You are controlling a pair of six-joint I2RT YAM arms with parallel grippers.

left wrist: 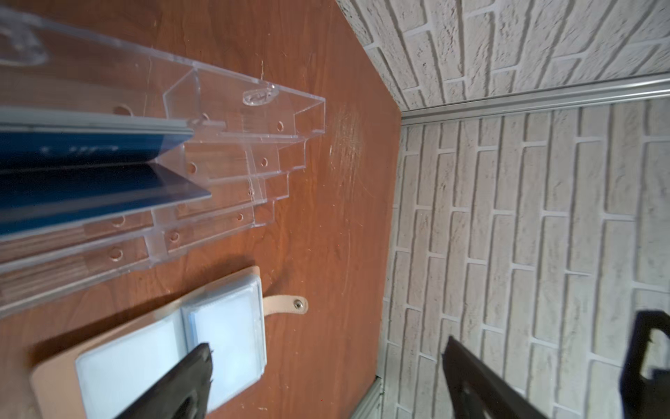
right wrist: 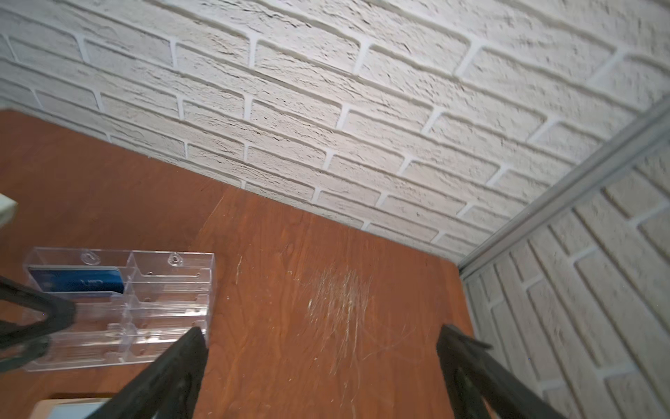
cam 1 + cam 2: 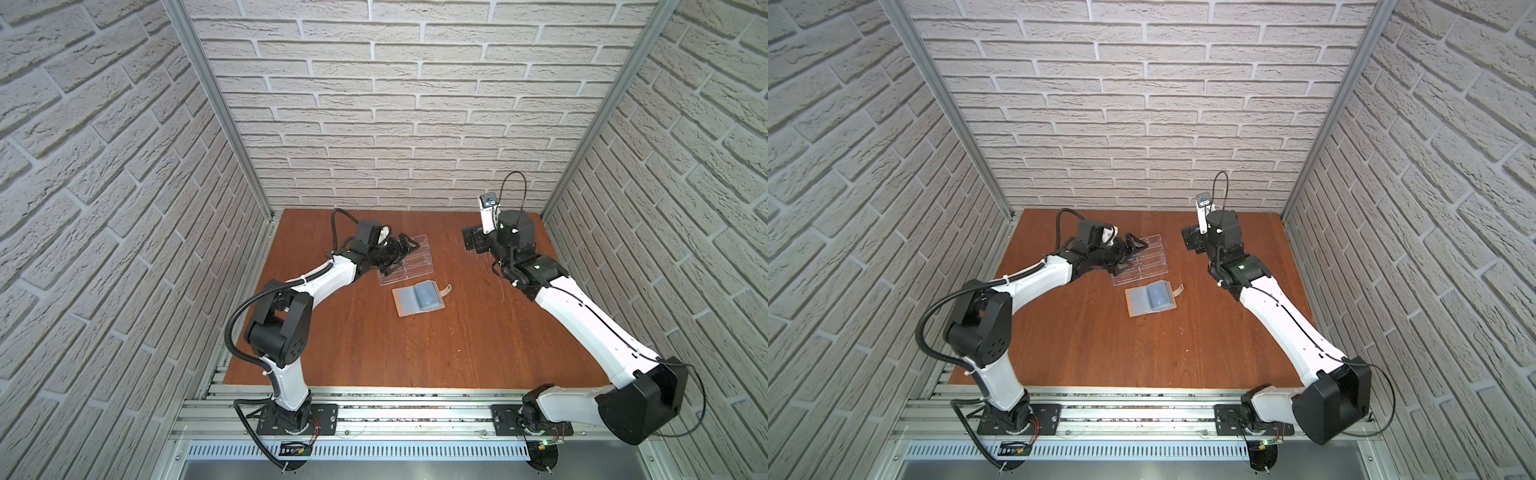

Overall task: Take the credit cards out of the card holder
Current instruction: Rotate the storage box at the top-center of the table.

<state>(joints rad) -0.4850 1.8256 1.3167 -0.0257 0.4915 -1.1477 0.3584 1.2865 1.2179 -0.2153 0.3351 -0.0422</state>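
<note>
- The table (image 3: 415, 353) is seen in reddish-brown wood grain, marked with pale scratches (image 2: 337, 301) just ahead of the right gripper (image 2: 321, 332).
- The walls (image 3: 395, 104) are patterned as off-white brick.
- The credit cards (image 1: 90, 145) are shown in deep blue, with white lettering and a pale grey stripe.
- The card holder (image 1: 50, 373), near the left gripper (image 1: 326, 352), is coloured tan, with milky pale-blue sleeves (image 1: 224, 326).
- Its strap (image 1: 279, 305) is tan, with a silver snap (image 1: 298, 304).
- The acrylic rack (image 1: 253, 145) is colourless and clear.
- The fingers (image 2: 174, 373) of both grippers are black.

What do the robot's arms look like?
The left arm has white shells, black joints and a ribbed black hose. The right arm matches, but with a thin looping black cable. The left gripper and right gripper are black with tapered fingers.
</note>
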